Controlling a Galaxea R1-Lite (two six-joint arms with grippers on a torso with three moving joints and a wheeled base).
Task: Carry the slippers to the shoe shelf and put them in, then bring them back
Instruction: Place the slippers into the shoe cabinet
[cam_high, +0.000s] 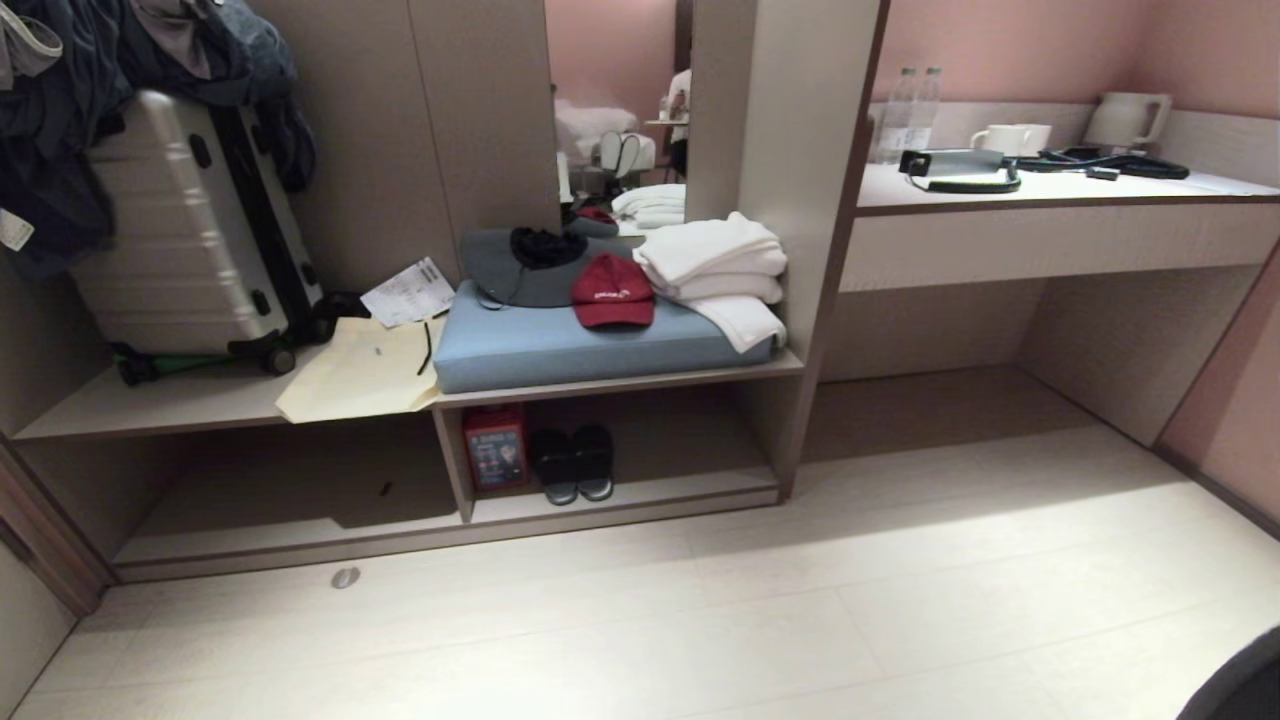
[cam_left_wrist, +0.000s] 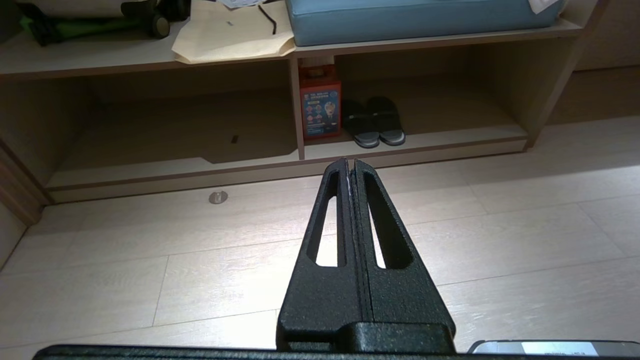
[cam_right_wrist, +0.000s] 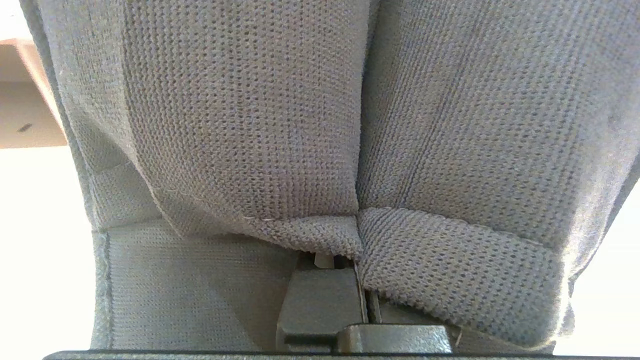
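Observation:
The grey-blue knit slippers (cam_right_wrist: 280, 125) fill the right wrist view, two pieces pressed side by side. My right gripper (cam_right_wrist: 360, 300) is shut on the slippers; only the base of its fingers shows under the fabric. The shoe shelf (cam_high: 690, 490) is the low wood-grain cubby under the bench, straight ahead in the head view and also seen in the left wrist view as the shoe shelf (cam_left_wrist: 450, 135). My left gripper (cam_left_wrist: 348, 165) hangs shut and empty above the floor, a little in front of the shelf. Neither arm appears in the head view.
A black pair of slippers (cam_high: 573, 462) and a red box (cam_high: 495, 447) stand at the left of the cubby. On the bench lie a blue cushion (cam_high: 560, 350), a red cap (cam_high: 612, 291), white towels (cam_high: 715, 265) and a suitcase (cam_high: 190, 230). A desk (cam_high: 1050, 190) stands at the right.

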